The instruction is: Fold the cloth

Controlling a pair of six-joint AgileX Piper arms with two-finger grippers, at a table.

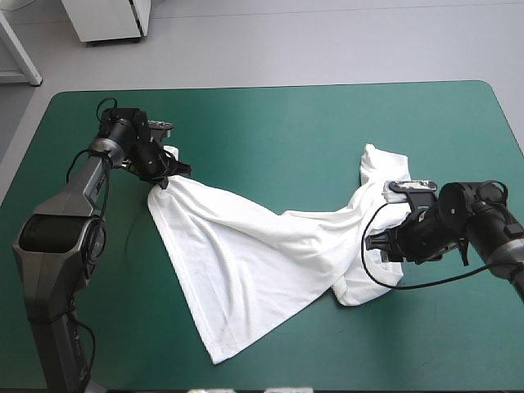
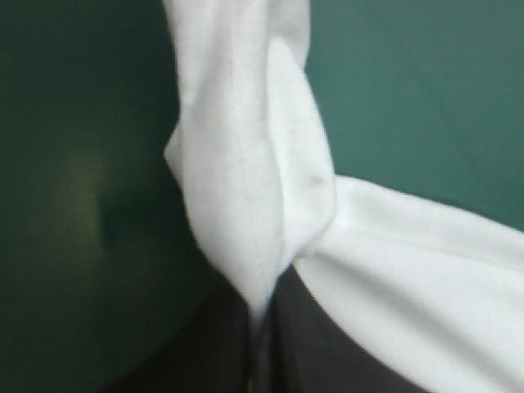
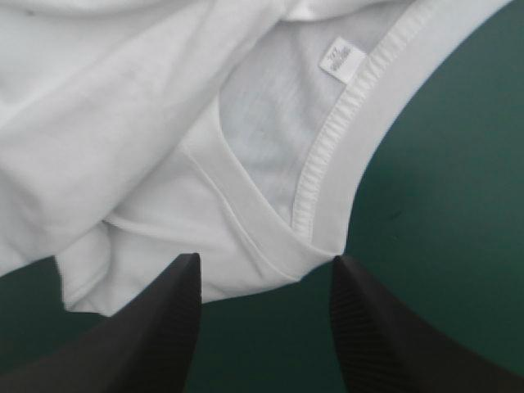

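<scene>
- Our left claw [image 1: 168, 178] pinches the T-shirt [image 1: 246, 254], stretched crosswise over the worktop [image 1: 286, 123], collar [image 3: 340, 123] rightward.
- Our right claw [image 1: 374, 243] gapes, empty, just short of the collar.

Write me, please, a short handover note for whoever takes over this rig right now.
Left gripper: jaws shut on the T-shirt, pinching a gathered edge.
Right gripper: jaws open, with the collar just ahead between them, not gripped.
T-shirt: rumpled and twisted, lying across the table from one gripper to the other.
Done: one end is gripped; no fold yet.
Left: probably grip the collar end, spread the T-shirt flat, then fold it.
</scene>
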